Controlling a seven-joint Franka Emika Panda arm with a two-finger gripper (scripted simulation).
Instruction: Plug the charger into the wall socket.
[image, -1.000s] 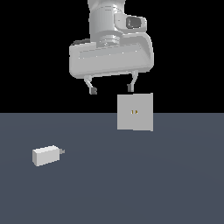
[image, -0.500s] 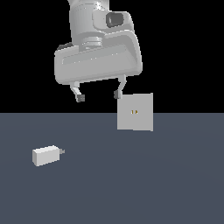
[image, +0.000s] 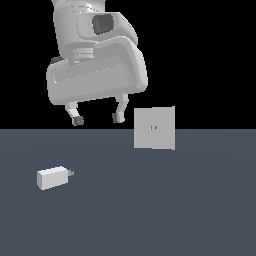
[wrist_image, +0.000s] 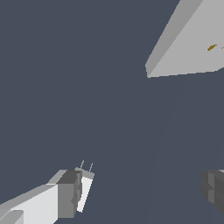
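The arm hangs above the floor (image: 150, 210) with its wrist tilted, so the broad white hand slopes down toward the exterior view's left. The gripper (image: 97, 119) points downward, its two short fingers (image: 76, 114) spread wide with nothing between them. Their dark pads sit well above the floor.

The charger (image: 52, 177) lies on its side on the floor, low and toward the exterior view's left, well apart from the gripper. Its short grey prongs face the exterior view's right, toward the socket (image: 154, 128). In the wrist view the charger (wrist_image: 84, 189) shows partly behind one finger (wrist_image: 68, 192), its two thin prongs sticking out past the finger's edge; the other finger (wrist_image: 213, 186) is far across the frame, confirming the wide stance.

The socket stands upright on the floor, just to the exterior view's right of the nearer finger and not touching it. Two small gold slots mark its centre. In the wrist view the socket (wrist_image: 188, 43) appears as a slanted grey slab with one gold slot visible.
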